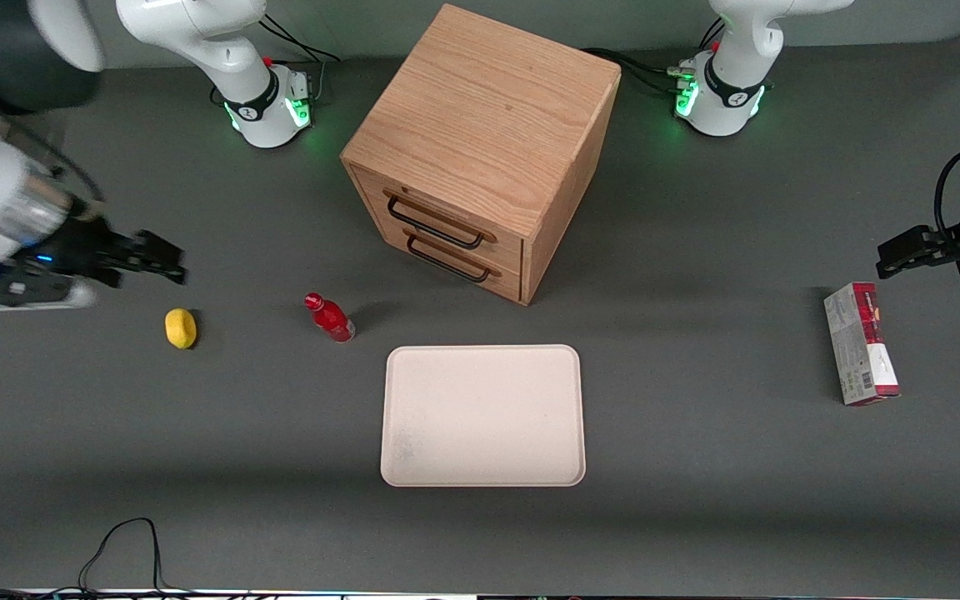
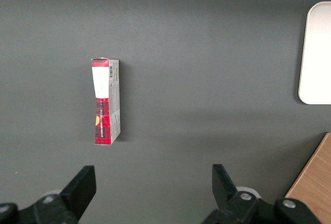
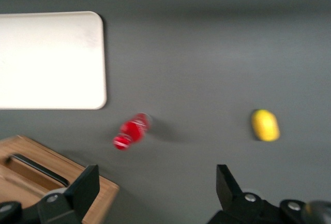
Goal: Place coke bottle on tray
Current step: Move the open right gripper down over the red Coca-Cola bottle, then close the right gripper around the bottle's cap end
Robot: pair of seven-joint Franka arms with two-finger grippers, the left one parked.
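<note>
The coke bottle (image 1: 329, 317), small and red with a red cap, stands on the grey table between the lemon and the tray; it also shows in the right wrist view (image 3: 132, 131). The cream-white tray (image 1: 482, 415) lies flat, nearer the front camera than the wooden cabinet, with nothing on it; it also shows in the right wrist view (image 3: 50, 60). My gripper (image 1: 165, 258) hangs open and empty above the table at the working arm's end, farther from the front camera than the lemon and well apart from the bottle. Its fingers (image 3: 81, 189) stand wide apart.
A yellow lemon (image 1: 181, 328) lies beside the bottle toward the working arm's end. A wooden drawer cabinet (image 1: 480, 150) stands mid-table. A red-and-white carton (image 1: 860, 354) lies toward the parked arm's end. A black cable (image 1: 122, 546) lies at the front edge.
</note>
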